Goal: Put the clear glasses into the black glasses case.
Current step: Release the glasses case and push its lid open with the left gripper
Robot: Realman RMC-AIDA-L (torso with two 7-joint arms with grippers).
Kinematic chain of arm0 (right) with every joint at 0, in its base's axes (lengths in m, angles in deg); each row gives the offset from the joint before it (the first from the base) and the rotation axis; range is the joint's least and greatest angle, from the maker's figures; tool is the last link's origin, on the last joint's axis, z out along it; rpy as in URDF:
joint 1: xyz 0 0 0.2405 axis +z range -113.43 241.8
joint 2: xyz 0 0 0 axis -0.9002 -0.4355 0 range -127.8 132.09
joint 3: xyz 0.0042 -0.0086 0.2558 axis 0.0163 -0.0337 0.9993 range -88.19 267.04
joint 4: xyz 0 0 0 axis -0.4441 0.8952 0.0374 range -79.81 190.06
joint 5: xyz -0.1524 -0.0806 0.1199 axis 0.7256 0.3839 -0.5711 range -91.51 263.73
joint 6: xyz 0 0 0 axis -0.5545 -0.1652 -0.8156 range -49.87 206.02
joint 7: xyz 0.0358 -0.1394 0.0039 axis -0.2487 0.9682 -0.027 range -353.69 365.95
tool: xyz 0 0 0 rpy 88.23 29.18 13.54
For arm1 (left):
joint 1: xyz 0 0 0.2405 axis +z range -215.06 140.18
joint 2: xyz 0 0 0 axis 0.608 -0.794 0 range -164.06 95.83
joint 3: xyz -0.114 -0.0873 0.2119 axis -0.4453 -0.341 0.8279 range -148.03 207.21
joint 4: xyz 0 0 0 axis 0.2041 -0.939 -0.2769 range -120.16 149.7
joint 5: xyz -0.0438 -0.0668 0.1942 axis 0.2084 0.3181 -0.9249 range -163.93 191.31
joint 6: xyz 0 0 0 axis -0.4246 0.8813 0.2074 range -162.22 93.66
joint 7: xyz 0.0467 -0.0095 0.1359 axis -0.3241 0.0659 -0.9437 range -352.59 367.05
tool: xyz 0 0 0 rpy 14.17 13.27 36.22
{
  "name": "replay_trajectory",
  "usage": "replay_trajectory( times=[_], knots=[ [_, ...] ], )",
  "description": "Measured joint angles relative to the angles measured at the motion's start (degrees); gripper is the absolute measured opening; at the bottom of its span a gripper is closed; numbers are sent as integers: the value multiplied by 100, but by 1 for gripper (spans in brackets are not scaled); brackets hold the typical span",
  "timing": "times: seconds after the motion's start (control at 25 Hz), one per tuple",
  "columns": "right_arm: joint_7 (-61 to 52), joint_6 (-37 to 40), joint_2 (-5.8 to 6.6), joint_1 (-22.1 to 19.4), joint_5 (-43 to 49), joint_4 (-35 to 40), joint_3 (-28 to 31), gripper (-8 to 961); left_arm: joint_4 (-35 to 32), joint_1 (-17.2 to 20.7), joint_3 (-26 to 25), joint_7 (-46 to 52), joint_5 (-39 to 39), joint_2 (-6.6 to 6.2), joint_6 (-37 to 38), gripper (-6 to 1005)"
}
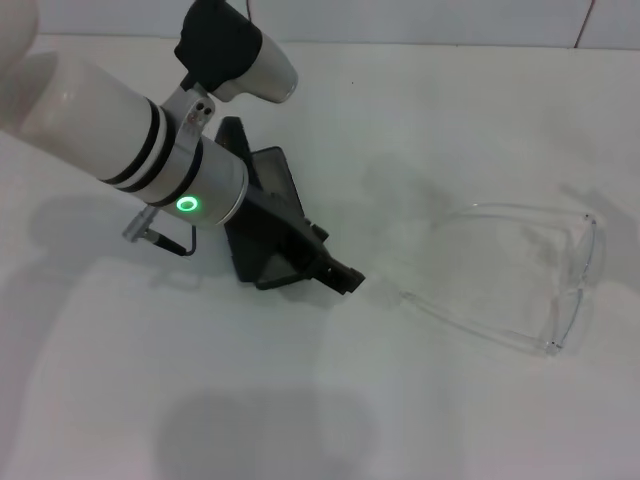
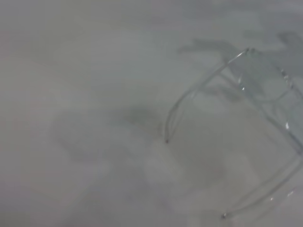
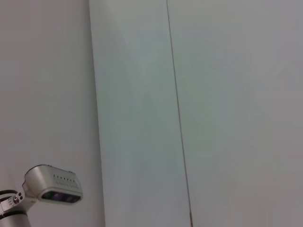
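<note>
The clear glasses (image 1: 560, 285) lie on the white table at the right in the head view, with their thin arms unfolded and pointing left. The left wrist view shows them too, the glasses (image 2: 265, 90) with both arm tips resting on the table. My left gripper (image 1: 345, 278) reaches down from the upper left and stops just left of the nearer arm tip, apart from it. The black glasses case (image 1: 272, 178) lies under my left arm, mostly hidden by it. I cannot tell whether the case is open. My right gripper is out of view.
The white table (image 1: 300, 400) stretches in front of and to the right of the arm. A white wall panel (image 3: 137, 118) fills the right wrist view, with the left arm's wrist camera (image 3: 53, 189) low in the corner.
</note>
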Motion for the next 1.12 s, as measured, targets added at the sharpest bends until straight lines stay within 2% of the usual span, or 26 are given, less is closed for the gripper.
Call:
replay_trajectory(
  times=[0.56, 0.68, 0.84, 1.12],
  knots=[
    [0, -18, 7, 38, -6, 1, 0, 855, -106, 93, -121, 219, -404, -32, 207, 813],
    [0, -45, 9, 50, -8, 1, 0, 855, -426, 243, -308, 237, -595, 2, 384, 812],
    [0, -58, 10, 76, -14, 1, 0, 855, -970, 388, -313, 238, -457, 8, 462, 812],
    [0, -76, 20, 124, -18, 1, 0, 855, -1586, 317, -247, 446, 94, 20, 622, 811]
  ],
)
